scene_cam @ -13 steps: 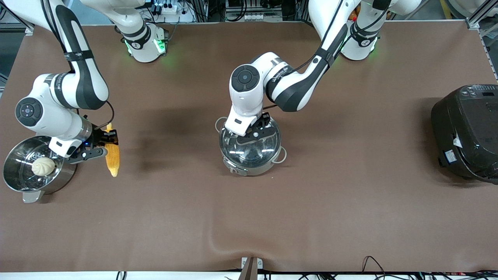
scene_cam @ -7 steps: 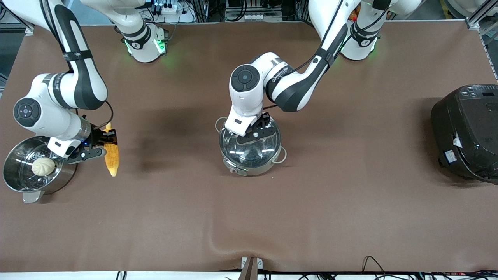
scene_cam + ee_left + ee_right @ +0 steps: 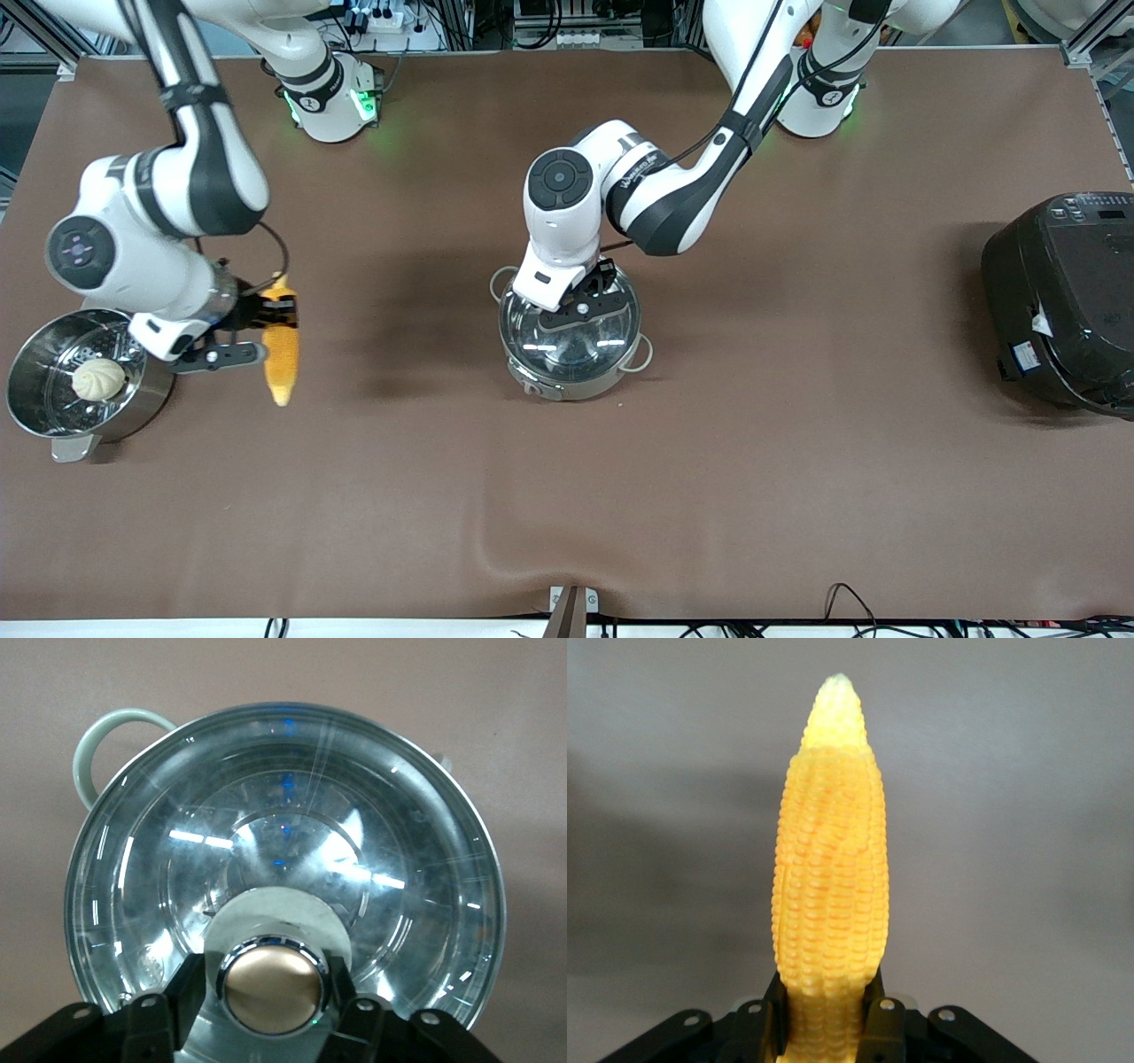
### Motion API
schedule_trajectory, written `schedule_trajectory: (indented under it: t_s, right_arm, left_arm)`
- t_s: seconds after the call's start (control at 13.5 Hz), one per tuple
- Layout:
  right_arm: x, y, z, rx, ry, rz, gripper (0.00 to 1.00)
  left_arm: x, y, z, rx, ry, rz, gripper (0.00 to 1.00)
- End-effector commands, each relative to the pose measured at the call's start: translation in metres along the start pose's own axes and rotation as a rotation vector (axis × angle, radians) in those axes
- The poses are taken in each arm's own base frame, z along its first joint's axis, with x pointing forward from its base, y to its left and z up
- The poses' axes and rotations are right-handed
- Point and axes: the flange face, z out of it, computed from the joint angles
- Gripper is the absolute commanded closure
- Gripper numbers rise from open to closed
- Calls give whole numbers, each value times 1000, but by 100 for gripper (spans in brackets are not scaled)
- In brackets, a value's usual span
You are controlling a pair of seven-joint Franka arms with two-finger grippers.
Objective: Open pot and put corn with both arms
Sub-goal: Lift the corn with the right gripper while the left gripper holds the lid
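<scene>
While the left gripper is closing around the knob of the lid on the pot, the right gripper clamps the corn above the table beside the steamer.

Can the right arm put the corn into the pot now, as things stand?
Probably not yet. The glass lid closes the pot, with the left tool at its knob. The right tool holds the corn beside the steamer pot.
</scene>
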Motion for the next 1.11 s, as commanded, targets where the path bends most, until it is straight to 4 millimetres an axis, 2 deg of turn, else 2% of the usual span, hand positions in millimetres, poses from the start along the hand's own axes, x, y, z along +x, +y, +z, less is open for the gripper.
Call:
schedule_trajectory:
  t_s: [0.0,0.15,0.22,0.3,0.52,0.67,0.82,0.97,1.04]
  right_arm:
    - [9,-28,-22,9,-5,41,97]
    - [10,-32,-24,49,-6,51,97]
    - [10,-33,-25,52,-5,52,97]
    - [10,-32,-26,54,-4,53,97]
    - [8,-32,-28,54,-2,52,97]
    - [7,-36,-35,53,-23,57,97]
    - [6,-50,-41,51,-16,51,97]
    - [6,-69,-45,58,-6,39,97]
    - [3,-88,-48,74,-2,23,97]
  left_arm:
    - [6,3,-1,-3,35,18,47]
    - [7,3,-1,-10,39,18,70]
    - [7,3,-2,-12,40,17,88]
    - [8,3,-2,-11,41,16,100]
    - [9,0,-15,-15,49,11,100]
    - [10,-6,-47,-39,66,7,100]
    - [10,-20,-82,-17,60,6,100]
    - [22,-45,-122,-8,59,17,100]
    - [35,-62,-138,0,55,40,100]
